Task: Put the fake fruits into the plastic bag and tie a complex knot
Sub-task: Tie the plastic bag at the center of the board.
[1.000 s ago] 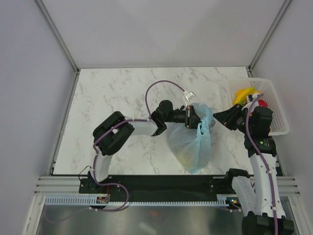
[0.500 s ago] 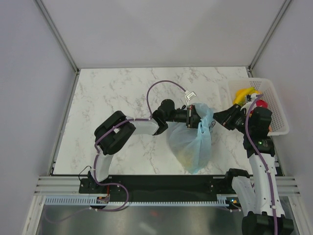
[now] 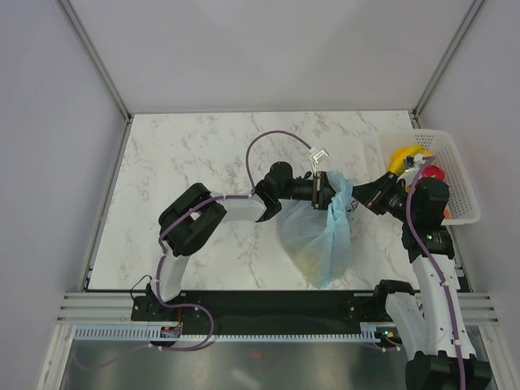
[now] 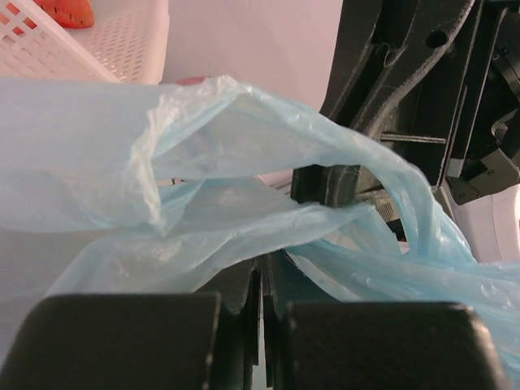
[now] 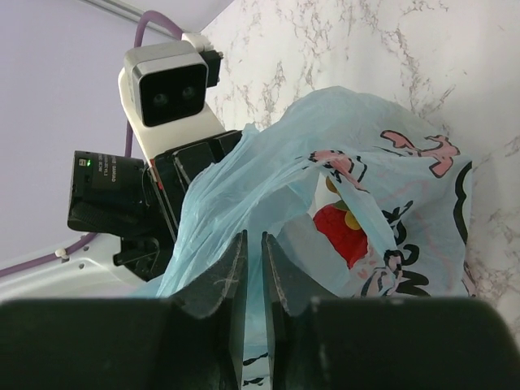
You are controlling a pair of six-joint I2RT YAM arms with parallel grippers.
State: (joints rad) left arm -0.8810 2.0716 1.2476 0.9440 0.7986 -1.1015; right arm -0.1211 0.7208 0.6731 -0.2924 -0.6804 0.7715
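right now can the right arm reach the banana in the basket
Probably yes: the banana lies uncovered in the basket beside the right gripper, but that gripper is busy at the plastic bag.

The left hand is pressed closed on the pale-blue plastic bag — its crumpled film spans the view. Far left sits a white basket with an orange-red fruit.

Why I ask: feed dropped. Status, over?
Left hand shut on plastic bag. Right hand nearly closed at it, grip unclear. Banana in basket. Nothing in the way.
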